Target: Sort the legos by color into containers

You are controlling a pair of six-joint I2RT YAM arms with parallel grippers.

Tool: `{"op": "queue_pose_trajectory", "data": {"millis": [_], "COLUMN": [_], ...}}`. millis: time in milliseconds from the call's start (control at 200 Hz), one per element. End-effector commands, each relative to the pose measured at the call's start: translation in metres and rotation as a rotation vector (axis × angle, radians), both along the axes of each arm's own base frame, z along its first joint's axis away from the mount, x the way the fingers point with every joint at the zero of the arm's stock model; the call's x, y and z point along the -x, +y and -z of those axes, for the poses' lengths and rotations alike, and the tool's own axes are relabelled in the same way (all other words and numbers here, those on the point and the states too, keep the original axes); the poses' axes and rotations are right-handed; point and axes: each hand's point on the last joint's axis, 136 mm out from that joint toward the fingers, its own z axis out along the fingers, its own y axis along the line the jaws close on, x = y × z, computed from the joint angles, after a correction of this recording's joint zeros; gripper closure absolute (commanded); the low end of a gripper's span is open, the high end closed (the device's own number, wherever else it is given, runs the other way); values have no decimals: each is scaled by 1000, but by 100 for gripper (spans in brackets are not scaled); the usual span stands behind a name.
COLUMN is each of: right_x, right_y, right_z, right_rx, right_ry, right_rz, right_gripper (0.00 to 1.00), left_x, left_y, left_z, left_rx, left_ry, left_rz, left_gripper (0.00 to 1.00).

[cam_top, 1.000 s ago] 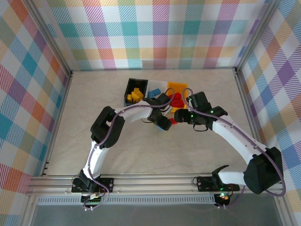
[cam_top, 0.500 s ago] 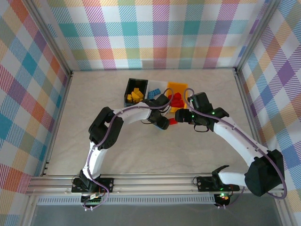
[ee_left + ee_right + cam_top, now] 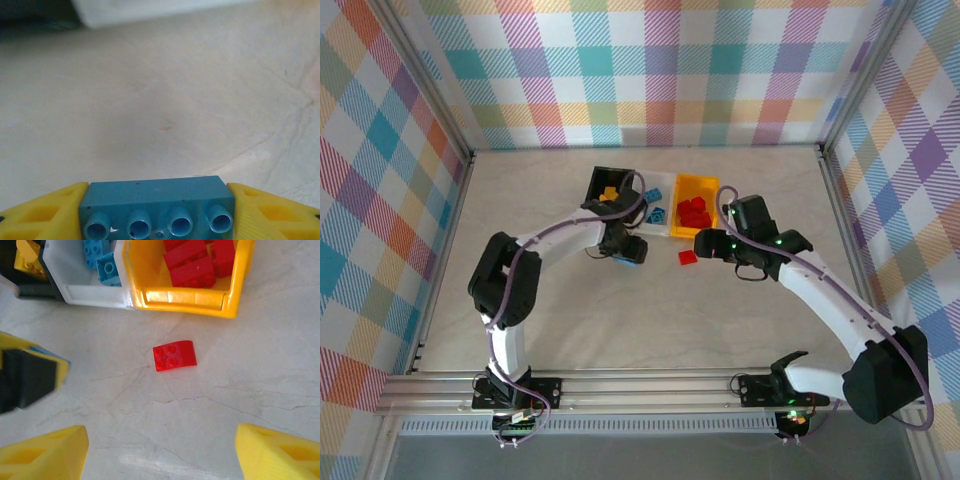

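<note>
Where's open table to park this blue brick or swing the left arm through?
Bare tabletop lies left of the black plastic bin and across the near half between the arms. Crowded: just before the yellow-orange plastic bin, where the red plastic brick, left gripper with its blue plastic brick, and right gripper sit close.

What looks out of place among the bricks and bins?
One red brick lies loose on the table, in front of the yellow-orange bin holding the other red bricks. The left gripper holds a blue brick, not yet binned.
</note>
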Motion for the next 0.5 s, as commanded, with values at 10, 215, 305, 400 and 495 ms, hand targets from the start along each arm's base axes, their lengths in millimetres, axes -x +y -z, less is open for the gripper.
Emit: {"op": "queue_pose_trajectory", "data": {"millis": [10,215,305,400,495], "right_x": [3,10,12,12,8], "right_y": [10,21,26,28,27], "right_z": [23,63,77,89,97], "right_rx": [-33,-6,27,65,98], "right_ry": [79,188,221,243,250], "right_rz": [-24,-70,-95,-108,-106], "right_gripper": [22,23,23,23,23], "left_x": [-27,-96,-121,-139,-154], "left_y": [28,57,58,53,50], "left_z": [-38,-66,-71,-75,-76], "left_rx": [3,44,47,49,50], "left_ry": [-58,-137,-155,-168,-182], "left_rz": [-114,-246,-259,-254,-252], "left_gripper": [46,46,46,46,46]}}
